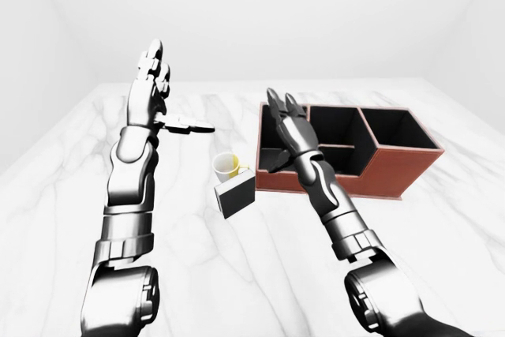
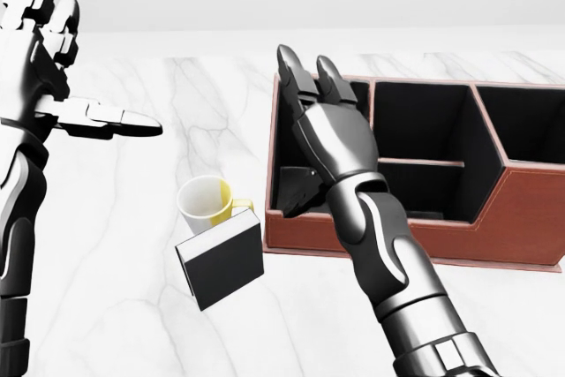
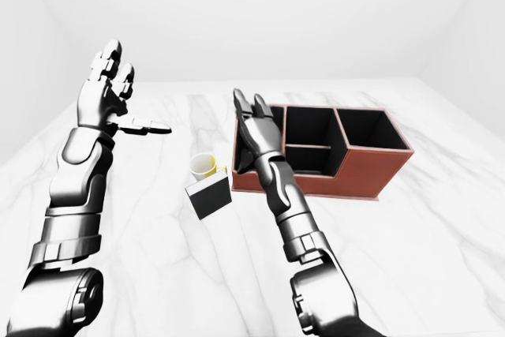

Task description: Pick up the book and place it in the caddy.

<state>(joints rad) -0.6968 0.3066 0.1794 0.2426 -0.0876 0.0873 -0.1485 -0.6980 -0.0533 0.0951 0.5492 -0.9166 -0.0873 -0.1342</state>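
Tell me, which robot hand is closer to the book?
Right. The right robot hand hangs over the caddy, up and right of the book. The left robot hand is far upper left.

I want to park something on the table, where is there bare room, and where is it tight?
Bare marble table spreads left of the dark grey book and below the brown leather caddy. Tight: the white mug with yellow handle touches the book, close beside the caddy's left wall, where the right hand hovers.
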